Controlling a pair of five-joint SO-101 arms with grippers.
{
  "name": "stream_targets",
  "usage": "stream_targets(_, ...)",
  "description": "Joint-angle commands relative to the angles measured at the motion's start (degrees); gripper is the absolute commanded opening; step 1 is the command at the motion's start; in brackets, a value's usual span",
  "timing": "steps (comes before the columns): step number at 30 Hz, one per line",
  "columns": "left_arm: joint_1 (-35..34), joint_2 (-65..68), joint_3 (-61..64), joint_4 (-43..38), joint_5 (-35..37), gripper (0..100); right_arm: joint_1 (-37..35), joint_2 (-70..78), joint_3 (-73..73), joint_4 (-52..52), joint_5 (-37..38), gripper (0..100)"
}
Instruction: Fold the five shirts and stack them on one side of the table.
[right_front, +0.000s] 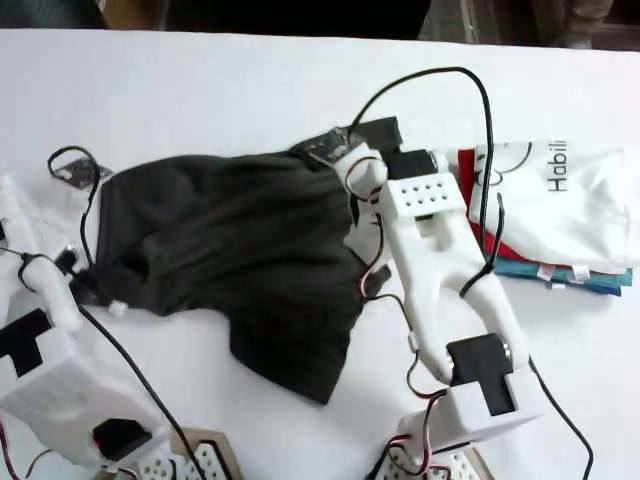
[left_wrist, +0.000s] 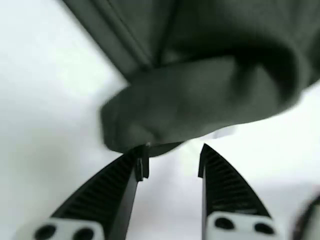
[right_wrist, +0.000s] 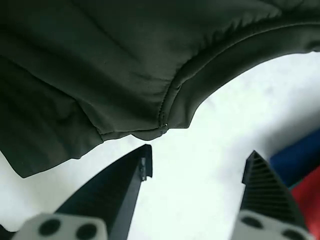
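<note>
A dark green shirt (right_front: 230, 250) lies crumpled and spread across the middle of the table. My right gripper (right_wrist: 199, 162) is open, just short of the shirt's hemmed edge (right_wrist: 172, 100); from above it (right_front: 352, 142) sits at the shirt's far right corner. My left gripper (left_wrist: 170, 162) is open too, with one fingertip (left_wrist: 137, 162) touching a rolled fold of the shirt (left_wrist: 200, 100) at the cloth's left edge. A stack of folded shirts (right_front: 560, 215), white on top of red and blue, rests at the right side of the table.
Black cables (right_front: 470, 110) loop from the right arm over the table and near the stack. The left arm's white body (right_front: 50, 370) stands at the front left. Blue (right_wrist: 300, 157) and red (right_wrist: 307, 195) folded cloth lie close beside the right gripper.
</note>
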Motion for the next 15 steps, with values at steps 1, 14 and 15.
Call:
stream_targets(1,-0.5,-0.9,-0.6,-3.5,-7.3,17,-0.2,-0.1,-2.3,-0.2,0.5,29.5)
stream_targets(14,-0.3,-7.0,2.9,-10.5,-16.1,16,-0.1,-0.1,-2.3,0.0,0.5,29.5)
stream_targets(15,-0.4,-6.9,4.4,-12.2,-16.2,16,-0.1,-0.1,-2.3,0.0,0.5,29.5)
